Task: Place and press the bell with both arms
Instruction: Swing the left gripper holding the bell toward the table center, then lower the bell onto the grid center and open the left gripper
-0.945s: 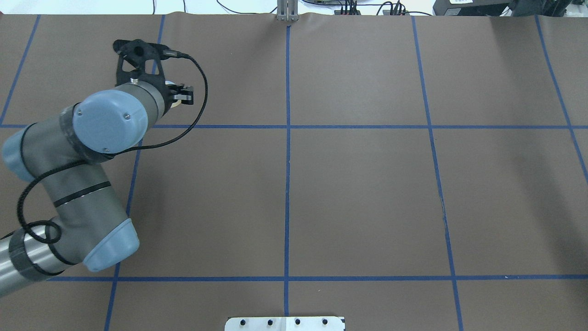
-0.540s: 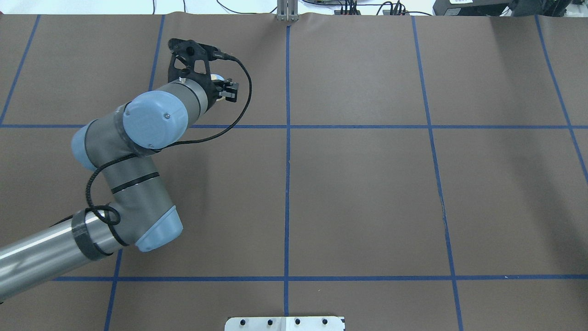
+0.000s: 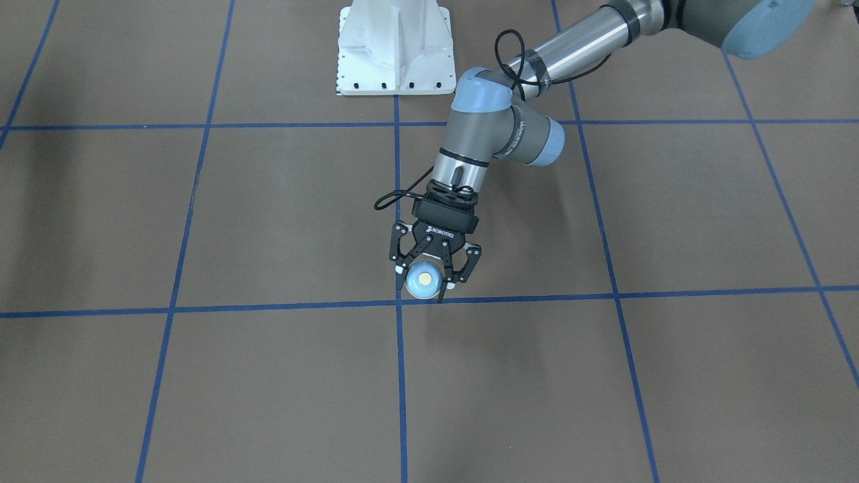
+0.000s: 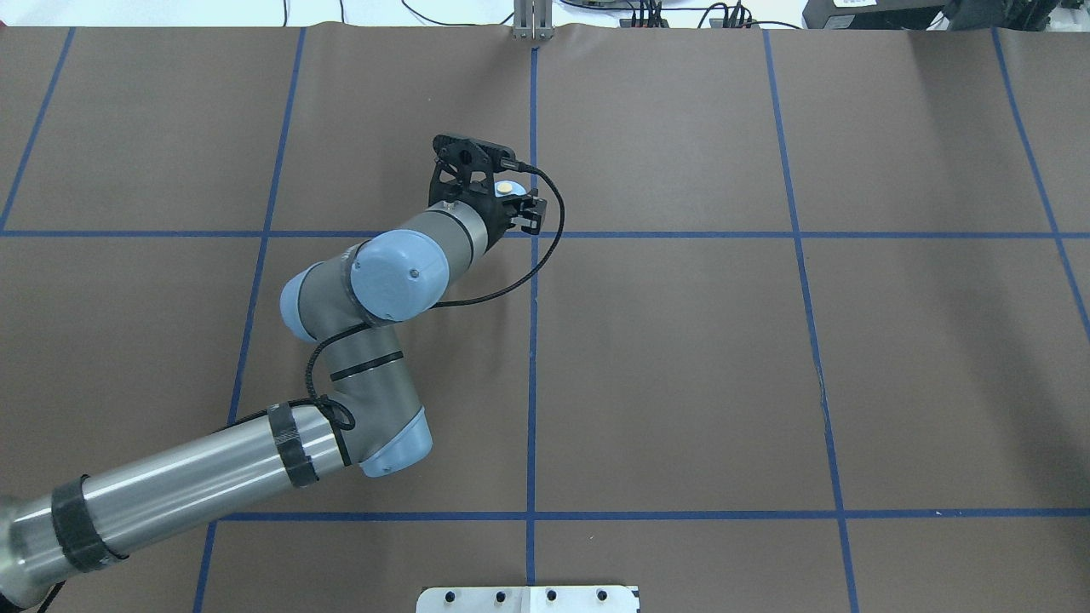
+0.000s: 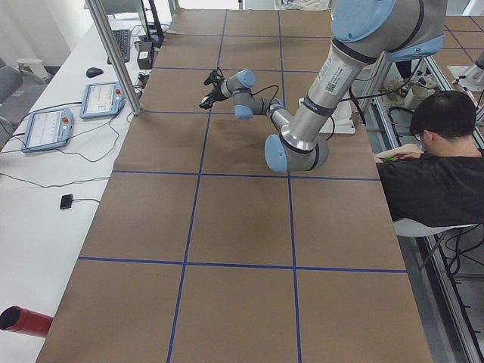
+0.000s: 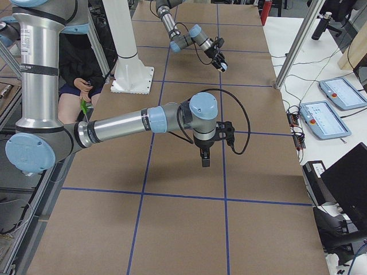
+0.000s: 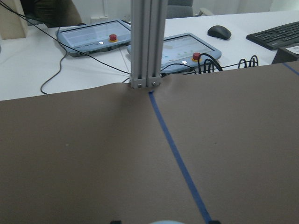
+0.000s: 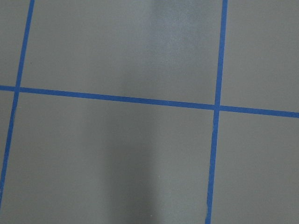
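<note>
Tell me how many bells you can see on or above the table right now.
1. The bell is clamped in the left gripper, just beside the blue tape crossing at mid-table. No other shows, though the left arm could hide one.

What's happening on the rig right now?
The left arm holds the bell in its left claw, shut on the dome's sides with the button facing out from the fingertips. It is next to a blue tape crossing mid-table, and the bell seems to be off the table. The right arm hangs over another spot with its right claw pointing down and holding nothing visible. The bell is not yet placed or pressed.
</note>
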